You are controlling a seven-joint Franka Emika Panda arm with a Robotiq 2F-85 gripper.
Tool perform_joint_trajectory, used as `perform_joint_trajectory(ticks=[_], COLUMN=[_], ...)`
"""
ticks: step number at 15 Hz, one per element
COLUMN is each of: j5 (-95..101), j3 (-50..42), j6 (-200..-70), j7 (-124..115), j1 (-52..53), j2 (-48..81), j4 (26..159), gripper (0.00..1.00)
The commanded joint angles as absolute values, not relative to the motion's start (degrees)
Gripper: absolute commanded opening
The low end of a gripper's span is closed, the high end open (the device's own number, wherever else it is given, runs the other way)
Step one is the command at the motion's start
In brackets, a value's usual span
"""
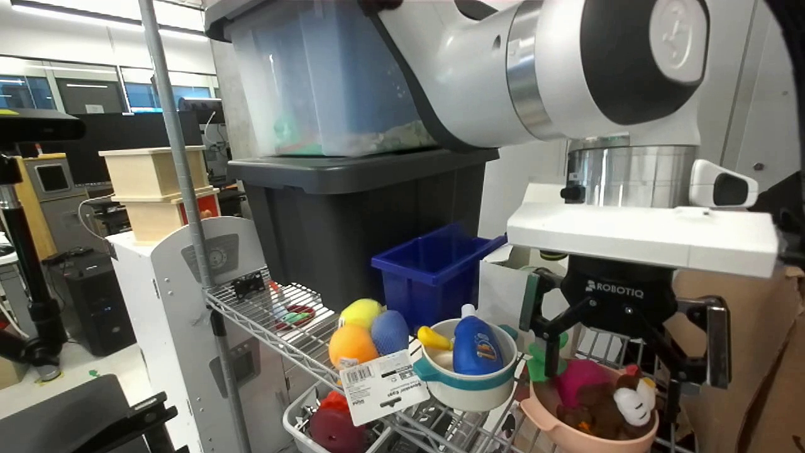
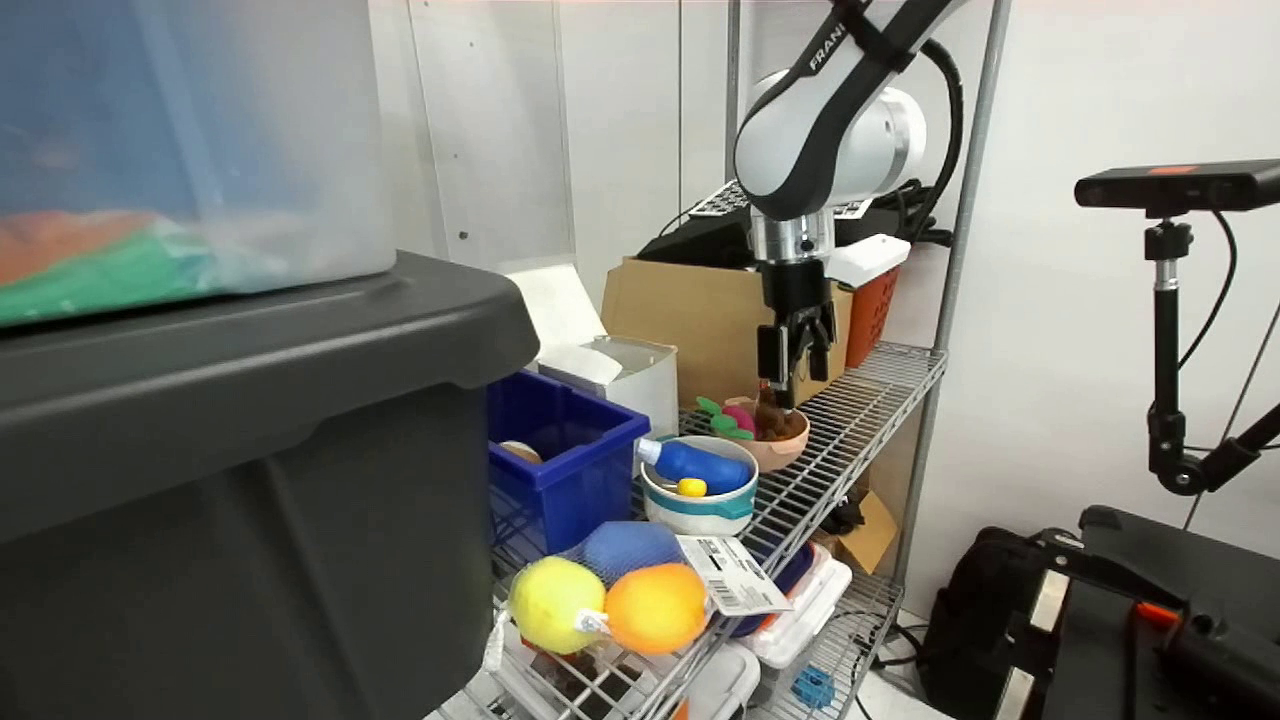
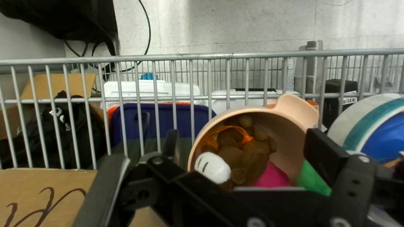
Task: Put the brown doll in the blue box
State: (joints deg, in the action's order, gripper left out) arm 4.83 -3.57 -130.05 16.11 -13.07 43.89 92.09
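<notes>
- In an exterior view, your gripper [image 1: 613, 375] points down over a peach bowl [image 1: 569, 438], its fingers [image 1: 717, 343] spread wide apart.
- Below the gripper, in that bowl, you have the brown doll [image 1: 597, 409], its white patch toward the right of the view; a magenta toy [image 1: 582, 380] lies beside it, and green leaf shapes [image 1: 538, 368] show near the finger on the left.
- To the left of the gripper you see a white pot [image 1: 476, 399] with a blue bottle [image 1: 475, 351] in it; farther left lie netted balls [image 1: 352, 343] with a label card [image 1: 380, 385].
- The blue box [image 1: 427, 296] stands well apart from the gripper, left of it and behind the pot, with a white carton [image 1: 497, 289] beside it on the gripper's side.
- In an exterior view where an orange basket [image 2: 872, 315] sits to the right of the gripper, you see the fingers at an angle over the bowl, the doll's brown showing right under them.
- From here the blue box stands left of the gripper and nearer the camera; a large grey bin [image 2: 250, 520] fills the near left.
- In the wrist view, the fingers appear on either side of the bowl; you cannot tell whether they touch it.
- Between them you see the doll in the bowl, an orange strip [image 3: 247, 138] across it, the pot to the right of the gripper.
</notes>
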Motion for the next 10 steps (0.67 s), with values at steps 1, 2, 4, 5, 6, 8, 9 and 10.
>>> perform_joint_trajectory(ticks=[1, 2, 4, 5, 6, 8, 9, 10], j5=[2.56, 1.73, 0.04, -0.62, -1.16, -1.79, -1.78, -1.73], j3=[-3.31, -3.07, -2.6, -2.58, -2.7, -2.73, -2.79, -2.83], j6=[-128.1, -127.86, -126.69, -126.52, -127.09, -127.71, -127.95, -128.01], j7=[14.25, 13.72, 13.31, 12.84, 12.1, 11.02, 10.56, 10.31], j1=[-13.72, -13.89, -14.15, -14.07, -13.86, -13.57, -13.41, -13.39], j2=[47.3, 47.6, 47.69, 47.69, 47.67, 47.68, 47.84, 47.96], j4=[87.44, 86.81, 85.52, 84.96, 84.62, 84.1, 83.94, 83.81], gripper=[1.0, 1.0, 1.0, 1.0, 1.0, 1.0, 1.0, 1.0])
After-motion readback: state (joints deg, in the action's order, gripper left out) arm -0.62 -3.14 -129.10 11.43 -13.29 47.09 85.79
